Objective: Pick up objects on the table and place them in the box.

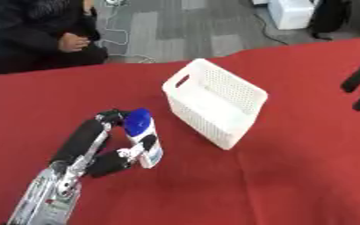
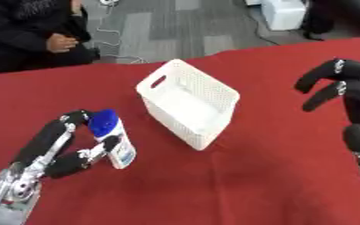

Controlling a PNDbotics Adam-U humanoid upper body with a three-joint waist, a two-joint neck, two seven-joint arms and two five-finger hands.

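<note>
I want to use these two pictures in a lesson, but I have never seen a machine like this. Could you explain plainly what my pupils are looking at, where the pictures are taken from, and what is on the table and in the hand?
Both pictures come from a camera in a humanoid robot's head, looking down at its work: one from the left eye, one from the right, so they nearly match. The robot has two black and silver arms ending in hands. Its left hand comes in from the lower left, with fingers and thumb curled round a white bottle with a blue cap. Its right hand shows at the right edge, fingers open, holding nothing. The table is covered with a red cloth. On it stands a white perforated basket, empty as far as can be seen, just right of the bottle. That is the box the objects go into.
</note>
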